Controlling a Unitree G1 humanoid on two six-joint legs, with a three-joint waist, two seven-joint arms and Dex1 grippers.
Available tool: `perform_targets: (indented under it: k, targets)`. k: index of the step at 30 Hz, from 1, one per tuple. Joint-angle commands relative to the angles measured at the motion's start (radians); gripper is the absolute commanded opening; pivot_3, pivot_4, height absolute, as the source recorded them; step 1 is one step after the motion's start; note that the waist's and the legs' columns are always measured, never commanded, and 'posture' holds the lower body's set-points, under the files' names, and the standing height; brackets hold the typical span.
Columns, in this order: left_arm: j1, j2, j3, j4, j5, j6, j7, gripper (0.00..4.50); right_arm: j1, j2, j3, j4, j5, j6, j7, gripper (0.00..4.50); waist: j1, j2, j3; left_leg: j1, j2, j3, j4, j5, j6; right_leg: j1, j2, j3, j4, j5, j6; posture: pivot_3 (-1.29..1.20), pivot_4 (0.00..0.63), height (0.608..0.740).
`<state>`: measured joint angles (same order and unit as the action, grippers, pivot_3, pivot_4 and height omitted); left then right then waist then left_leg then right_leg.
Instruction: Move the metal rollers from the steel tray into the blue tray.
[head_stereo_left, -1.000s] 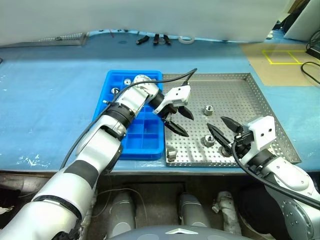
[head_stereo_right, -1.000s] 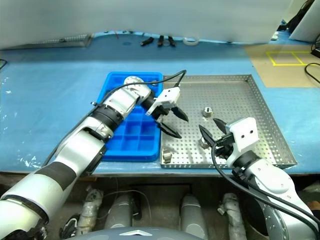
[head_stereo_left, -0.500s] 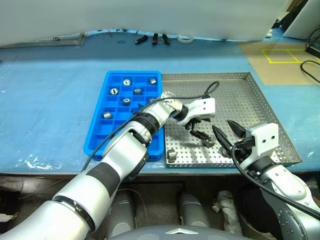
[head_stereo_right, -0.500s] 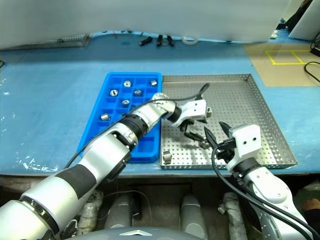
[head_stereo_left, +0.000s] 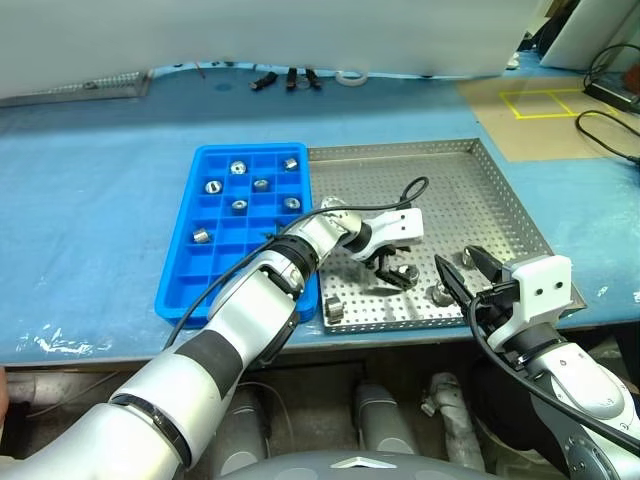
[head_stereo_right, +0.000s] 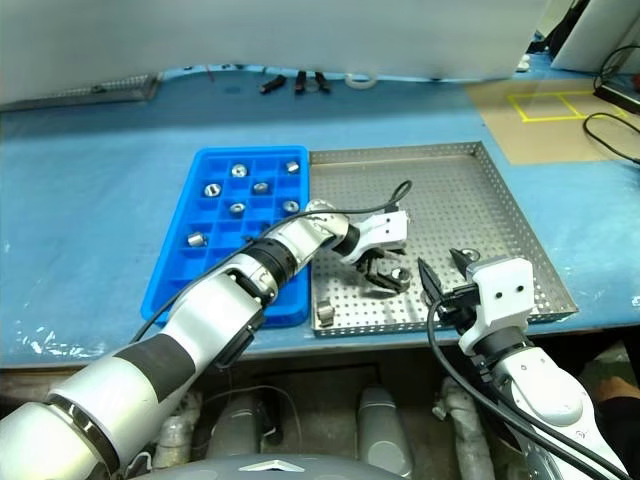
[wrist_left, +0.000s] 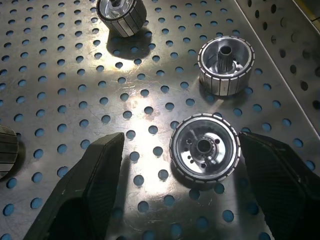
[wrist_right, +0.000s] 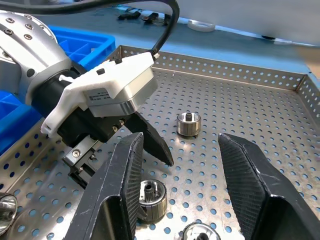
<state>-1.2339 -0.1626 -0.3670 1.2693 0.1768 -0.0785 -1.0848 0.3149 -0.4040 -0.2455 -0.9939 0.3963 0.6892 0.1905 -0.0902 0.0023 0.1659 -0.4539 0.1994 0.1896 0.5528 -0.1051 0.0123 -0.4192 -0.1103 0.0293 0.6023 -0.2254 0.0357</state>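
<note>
On the table, the steel tray (head_stereo_left: 500, 190) sits at three o'clock of the blue tray (head_stereo_left: 185, 270), so the left gripper (wrist_left: 172, 165), released, straddles one of the metal rollers (wrist_left: 205, 150) ready to pinch, the right gripper (wrist_right: 182, 165) hovering agape.

You've got bright, even overhead light. Strong glare patch on the steel tray (wrist_left: 150, 107) floor in the left wrist view; short soft shadows under the metal rollers (wrist_left: 205, 149). Head views sharp, slight bowing at edges. Left gripper's fingers (wrist_left: 90, 190) look soft up close.
</note>
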Motion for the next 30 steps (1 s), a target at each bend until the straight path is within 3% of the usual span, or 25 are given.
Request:
perform_targets:
  k: [1,7,10,13,16,20,30]
  targets:
    - [0.015,-0.053,0.008,-0.011,0.008,-0.009,-0.006,3.83,-0.003,-0.005,-0.033,-0.052,0.004,0.004,-0.011,2.47,-0.006,0.0,0.0,0.0,0.0,0.0,0.0,0.0,0.0,0.0,0.0,0.0,0.0,0.0,0.0,-0.7,0.15,0.74]
    - [0.026,-0.058,0.013,-0.011,0.01,-0.002,-0.01,3.83,0.004,-0.001,-0.034,-0.043,-0.003,0.0,-0.005,2.47,-0.011,0.0,0.0,0.0,0.0,0.0,0.001,0.0,0.001,0.0,0.0,0.0,0.0,0.0,0.0,-0.7,0.15,0.74]
    - [0.035,-0.054,0.009,-0.013,0.013,-0.01,-0.031,3.28,0.009,0.002,-0.028,-0.041,-0.009,-0.006,-0.005,2.47,-0.011,0.0,0.0,-0.001,0.0,0.0,0.002,-0.001,0.001,0.0,0.0,0.0,0.0,0.0,0.0,-0.7,0.15,0.74]
    - [0.041,-0.052,0.007,-0.015,0.019,-0.011,-0.029,2.41,0.011,0.004,-0.021,-0.04,-0.015,-0.009,-0.006,2.47,-0.012,0.0,0.0,-0.001,0.0,0.0,0.002,-0.001,0.002,0.0,0.0,0.0,0.0,0.0,0.0,-0.7,0.15,0.74]
    - [0.047,-0.054,0.012,-0.023,0.009,-0.013,-0.079,2.41,0.012,0.008,-0.017,-0.039,-0.02,-0.011,-0.006,2.47,-0.014,0.0,0.0,-0.001,0.0,0.0,0.003,-0.001,0.002,0.0,-0.001,0.0,0.0,0.0,0.0,-0.7,0.15,0.74]
    - [0.048,-0.054,0.01,-0.017,0.022,-0.011,-0.042,1.69,0.013,0.01,-0.016,-0.038,-0.027,-0.013,-0.005,2.47,-0.023,0.0,0.0,-0.001,-0.001,0.0,0.003,-0.002,0.002,0.001,-0.001,0.0,-0.001,0.0,0.0,-0.7,0.15,0.74]
    - [0.023,-0.006,0.083,-0.045,-0.042,0.006,-0.071,1.69,-0.002,0.009,-0.011,-0.023,-0.02,-0.025,0.015,2.47,-0.04,0.0,0.0,-0.002,-0.001,0.0,0.007,-0.003,0.004,0.002,-0.002,0.0,-0.001,-0.001,0.002,-0.67,0.15,0.74]
